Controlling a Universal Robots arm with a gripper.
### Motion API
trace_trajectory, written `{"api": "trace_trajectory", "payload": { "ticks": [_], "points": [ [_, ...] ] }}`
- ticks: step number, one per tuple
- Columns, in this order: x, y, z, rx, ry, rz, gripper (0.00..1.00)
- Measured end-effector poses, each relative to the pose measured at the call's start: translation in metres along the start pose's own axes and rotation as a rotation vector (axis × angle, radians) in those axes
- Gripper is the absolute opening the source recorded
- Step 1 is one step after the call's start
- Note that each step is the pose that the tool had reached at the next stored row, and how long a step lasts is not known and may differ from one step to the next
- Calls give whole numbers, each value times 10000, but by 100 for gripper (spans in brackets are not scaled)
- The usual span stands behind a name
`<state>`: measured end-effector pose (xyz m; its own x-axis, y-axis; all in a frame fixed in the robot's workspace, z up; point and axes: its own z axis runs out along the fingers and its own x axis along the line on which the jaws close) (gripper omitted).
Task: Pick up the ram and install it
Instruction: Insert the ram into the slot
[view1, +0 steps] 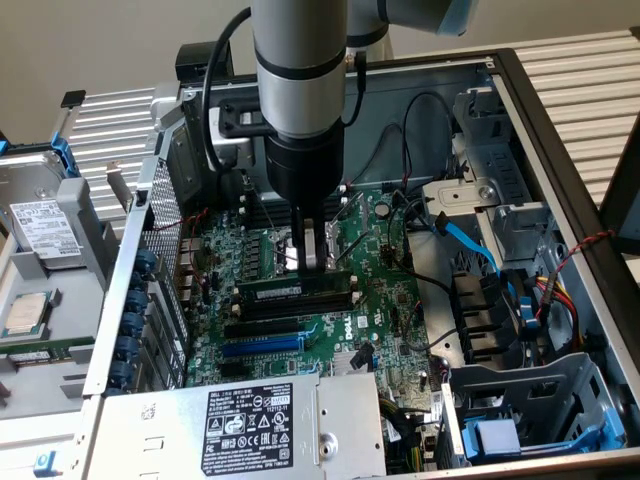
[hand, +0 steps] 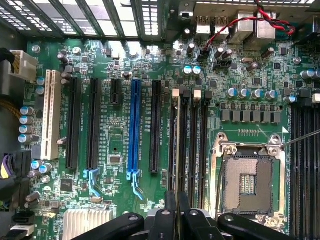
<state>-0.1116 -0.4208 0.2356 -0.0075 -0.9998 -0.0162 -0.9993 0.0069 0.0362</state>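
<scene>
Wrist view is showing my fingers (hand: 169, 215) pinching narrow on the ram (hand: 176, 150), which is standing edge-on along a memory slot (view1: 300, 301) beside the CPU socket (hand: 247, 182). I'm guessing we're mid-install; seating is calling for square, even pressure.

Glossy green lacquer covers the motherboard (hand: 115, 145), its blue expansion slot (hand: 134, 130) and white slot (hand: 51, 112) are smooth plastic, the CPU socket frame (hand: 248, 150) is bright metal (the finned heat sink (hand: 87, 220) too), and the ram (view1: 280, 290) is green board under a white paper label.
</scene>
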Motion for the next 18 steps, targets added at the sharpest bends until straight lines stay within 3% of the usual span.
{"api": "trace_trajectory", "payload": {
  "ticks": [18],
  "points": [
    [1, -1, 36, -4, -3, 40, 13]
  ]
}}
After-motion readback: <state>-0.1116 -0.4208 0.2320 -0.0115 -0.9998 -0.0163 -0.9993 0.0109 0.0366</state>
